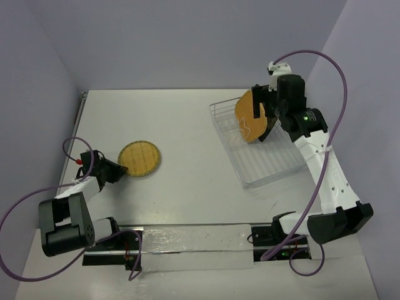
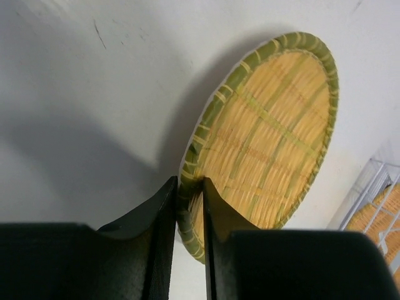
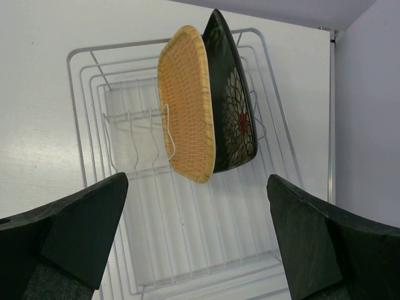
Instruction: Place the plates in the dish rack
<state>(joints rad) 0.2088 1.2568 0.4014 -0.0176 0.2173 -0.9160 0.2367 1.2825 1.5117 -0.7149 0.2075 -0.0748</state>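
Note:
The round yellow-green woven plate lies on the table at the left. My left gripper is shut on its near rim; in the left wrist view the fingers pinch the green edge of the plate. The orange woven plate and the black flowered plate stand on edge side by side in the silver wire dish rack at the right. My right gripper is open and empty above the rack, apart from both plates.
The table's left edge runs close to my left arm. The purple walls stand behind the table and on both sides. A clear strip lies along the near edge between the arm bases.

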